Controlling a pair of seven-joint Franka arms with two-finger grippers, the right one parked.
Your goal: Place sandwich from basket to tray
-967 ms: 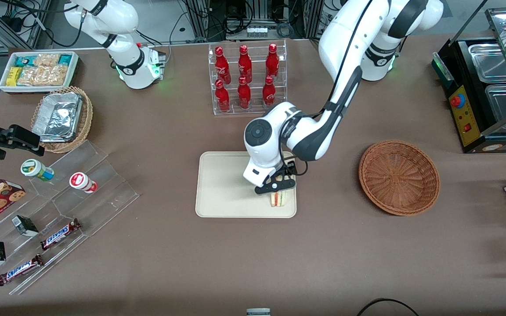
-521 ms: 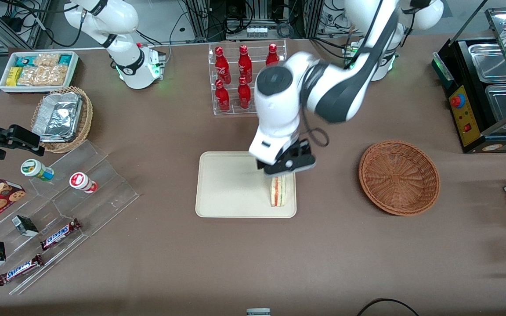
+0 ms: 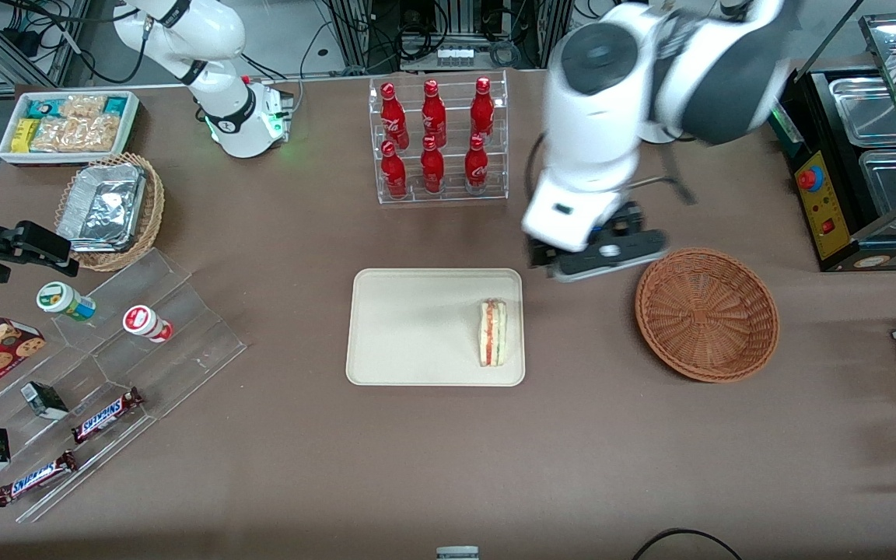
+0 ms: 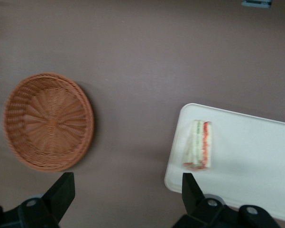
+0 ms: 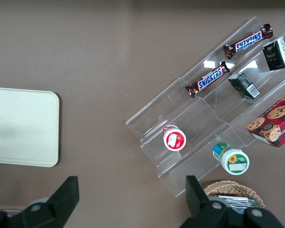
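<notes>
The sandwich is lying on the tray, tucked against the tray's edge nearest the basket, its red and green filling facing up. The claw is hanging released and holding nothing, up in the air over the bare tabletop between tray and basket. In the wrist view its two fingers are standing wide apart, with sandwich and basket below

Sandwich on tray; basket apart; hand spread, empty.
</notes>
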